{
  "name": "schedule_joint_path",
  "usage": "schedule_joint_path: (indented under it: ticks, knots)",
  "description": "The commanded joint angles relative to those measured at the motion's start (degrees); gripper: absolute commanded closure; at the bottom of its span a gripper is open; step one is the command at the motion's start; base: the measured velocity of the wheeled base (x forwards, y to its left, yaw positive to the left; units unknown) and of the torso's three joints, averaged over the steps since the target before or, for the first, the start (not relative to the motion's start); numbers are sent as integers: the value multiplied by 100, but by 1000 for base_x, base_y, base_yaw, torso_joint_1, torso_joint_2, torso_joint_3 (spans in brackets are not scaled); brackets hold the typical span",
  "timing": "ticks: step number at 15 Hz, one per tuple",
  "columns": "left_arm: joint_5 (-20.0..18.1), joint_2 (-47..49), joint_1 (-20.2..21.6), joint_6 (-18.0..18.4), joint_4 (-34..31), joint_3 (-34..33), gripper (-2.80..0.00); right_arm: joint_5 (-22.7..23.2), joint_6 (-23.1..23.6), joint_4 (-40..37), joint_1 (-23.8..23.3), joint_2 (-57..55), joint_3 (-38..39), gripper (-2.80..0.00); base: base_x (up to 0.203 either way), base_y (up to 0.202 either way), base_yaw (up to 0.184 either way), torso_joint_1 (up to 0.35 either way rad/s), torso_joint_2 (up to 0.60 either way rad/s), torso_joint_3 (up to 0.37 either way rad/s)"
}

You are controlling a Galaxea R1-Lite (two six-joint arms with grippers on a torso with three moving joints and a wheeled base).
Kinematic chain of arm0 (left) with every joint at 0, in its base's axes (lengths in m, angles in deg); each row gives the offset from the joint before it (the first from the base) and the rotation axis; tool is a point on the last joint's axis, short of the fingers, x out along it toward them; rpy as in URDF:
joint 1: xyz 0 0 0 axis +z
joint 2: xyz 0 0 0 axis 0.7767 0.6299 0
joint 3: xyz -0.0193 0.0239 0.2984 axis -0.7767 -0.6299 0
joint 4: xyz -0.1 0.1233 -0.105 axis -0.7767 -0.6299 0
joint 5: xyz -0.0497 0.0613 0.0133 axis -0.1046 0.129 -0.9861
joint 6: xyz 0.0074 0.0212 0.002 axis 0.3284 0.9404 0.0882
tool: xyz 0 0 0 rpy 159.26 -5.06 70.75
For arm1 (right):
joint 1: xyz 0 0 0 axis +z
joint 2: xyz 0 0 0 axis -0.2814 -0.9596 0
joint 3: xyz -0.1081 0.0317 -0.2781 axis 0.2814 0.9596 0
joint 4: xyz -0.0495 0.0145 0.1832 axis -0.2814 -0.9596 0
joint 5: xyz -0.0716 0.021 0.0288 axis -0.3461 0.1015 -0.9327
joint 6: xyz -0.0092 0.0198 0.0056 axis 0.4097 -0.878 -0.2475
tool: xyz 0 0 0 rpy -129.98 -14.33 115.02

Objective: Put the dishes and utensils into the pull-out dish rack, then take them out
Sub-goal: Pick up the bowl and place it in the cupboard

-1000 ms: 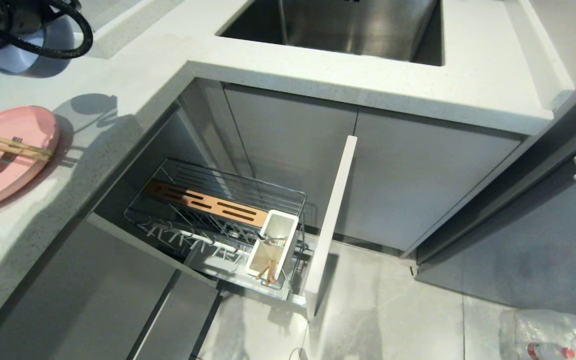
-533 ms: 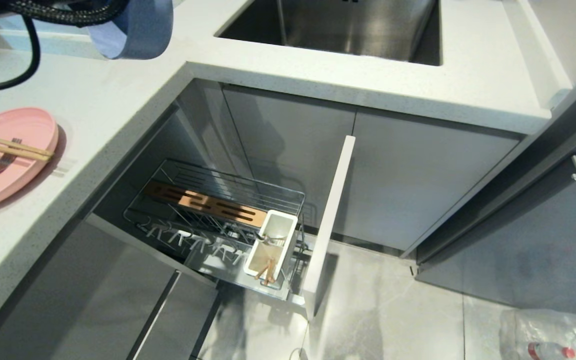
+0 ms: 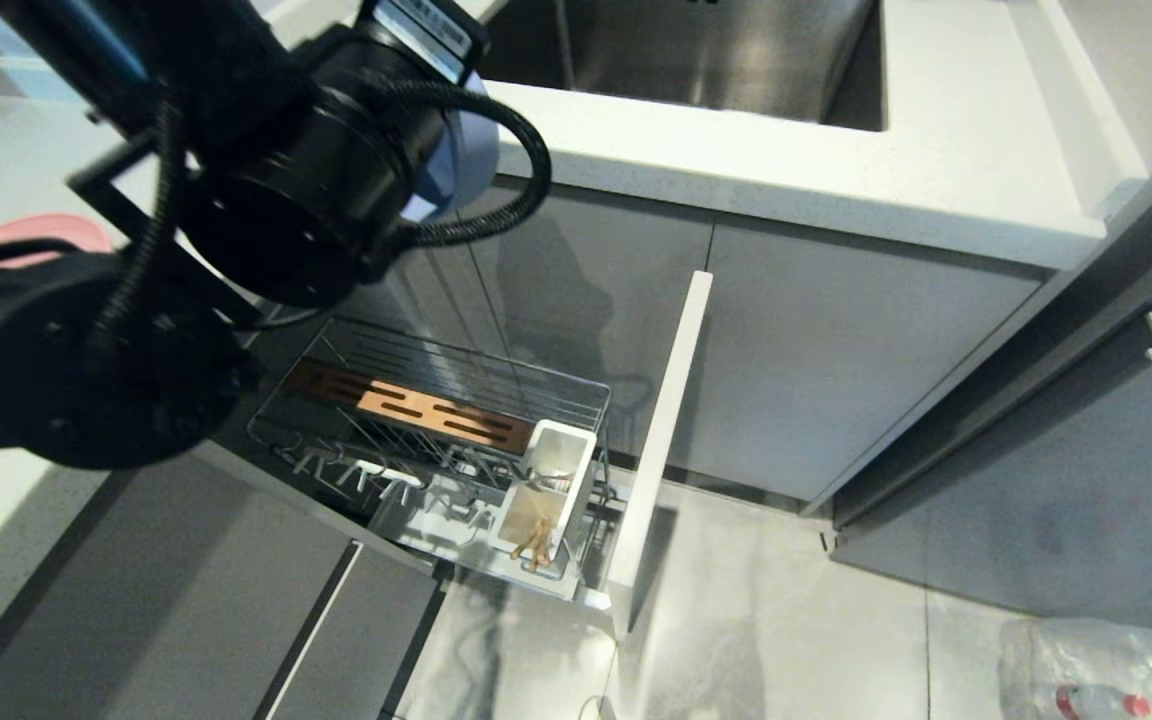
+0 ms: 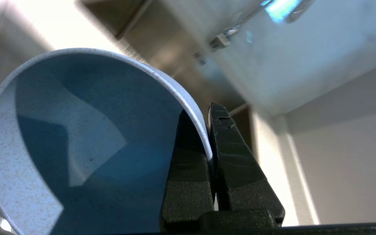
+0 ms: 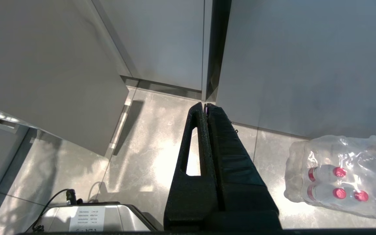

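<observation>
The blue-grey bowl (image 4: 77,130) hangs on its side from my left gripper (image 4: 198,109), which is shut on its rim, one finger inside and one outside. In the head view the bowl (image 3: 461,150) peeks out behind my left wrist, above the counter corner and the back of the pull-out dish rack (image 3: 436,410). The chrome rack stands pulled out, with its wooden strip (image 3: 406,405) and white utensil cup (image 3: 548,480); wooden stick ends (image 3: 534,540) show in the cup. My arm hides all but a sliver of the pink plate (image 3: 36,228). My right gripper (image 5: 205,105) hangs shut over the floor.
The rack's front panel (image 3: 661,440) stands edge-on to the right of the rack. A steel sink (image 3: 716,50) lies in the white countertop (image 3: 836,160) behind it. A grey drawer front (image 3: 236,600) is below left. A wrapped pack of water bottles (image 5: 338,173) lies on the floor.
My left arm has swung the bowl from the far left of the counter rightward and nearer, and now fills the upper left and covers the plate. The right arm has not moved.
</observation>
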Motion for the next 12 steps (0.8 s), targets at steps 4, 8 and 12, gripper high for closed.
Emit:
schedule_joint_path:
  ticks: [4,8,12]
  knots:
    - [172,902,68,-399,1126,-774,0,2,-1,4,3,0,0,0,0,0,0,0,0,0]
    - [111,1753,487,-569,1386,-775,0,2,-1,4,3,-6,0,0,0,0,0,0,0,0]
    - [-543,2227,953,-1106,1724,-736,0,2,-1,4,3,0,0,0,0,0,0,0,0,0]
